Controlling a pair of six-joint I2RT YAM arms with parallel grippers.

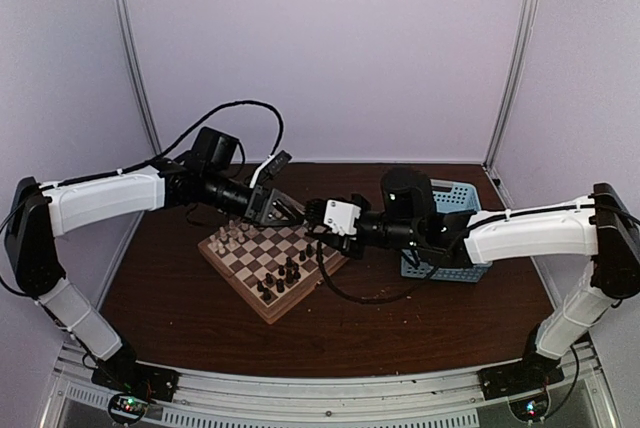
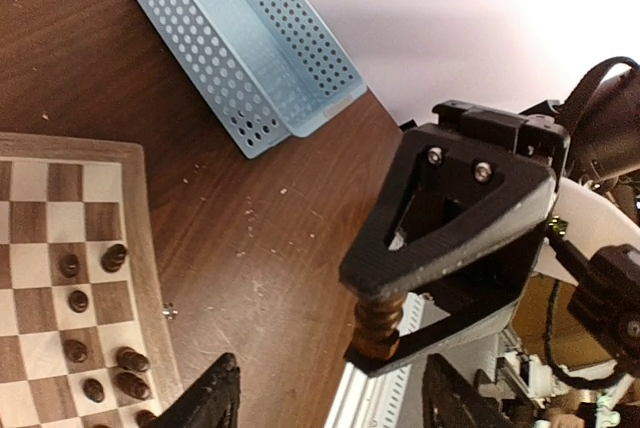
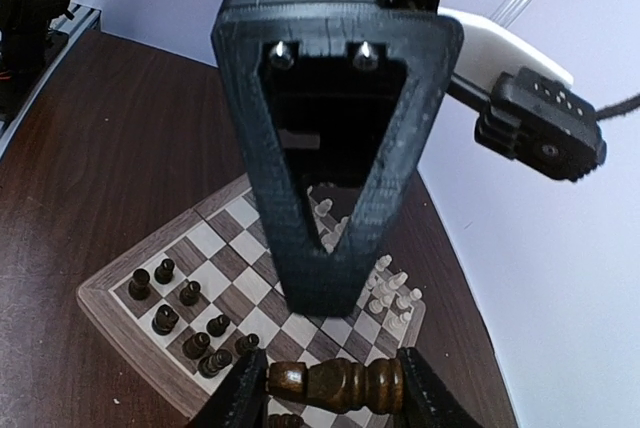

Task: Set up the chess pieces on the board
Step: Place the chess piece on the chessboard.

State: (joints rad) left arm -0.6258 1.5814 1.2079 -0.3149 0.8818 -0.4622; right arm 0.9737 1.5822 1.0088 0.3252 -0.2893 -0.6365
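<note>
A dark wooden table [image 1: 180,318] carries the whole arrangement. The left arm [image 1: 105,198] reaches in from 9 o'clock and the right arm [image 1: 525,233] from 3 o'clock. The checkered board [image 1: 250,266] lies at the table's centre, turned corner-on to the arm bases. A light blue perforated basket [image 2: 205,68] stands on the table at 3 o'clock of the board, apart from it. The two grippers meet nose to nose above the board's 1 o'clock corner. The left gripper [image 2: 330,368] has its jaws apart with nothing between them. The right gripper [image 3: 333,388] is clamped on a single dark brown chessman [image 2: 377,328], which lies crosswise with one end against each fingertip. In the right wrist view this piece is at 6 o'clock, and the tip of the left gripper's triangular finger hangs just above it at 12 o'clock. Whether that tip touches the piece cannot be told. In the left wrist view the piece sits at about 1 o'clock of the left jaws' gap, clear of both fingers. On the board, dark chessmen [image 1: 280,278] cluster toward the 5 o'clock corner. Cream chessmen [image 1: 228,238] cluster toward the 10 o'clock corner.
</note>
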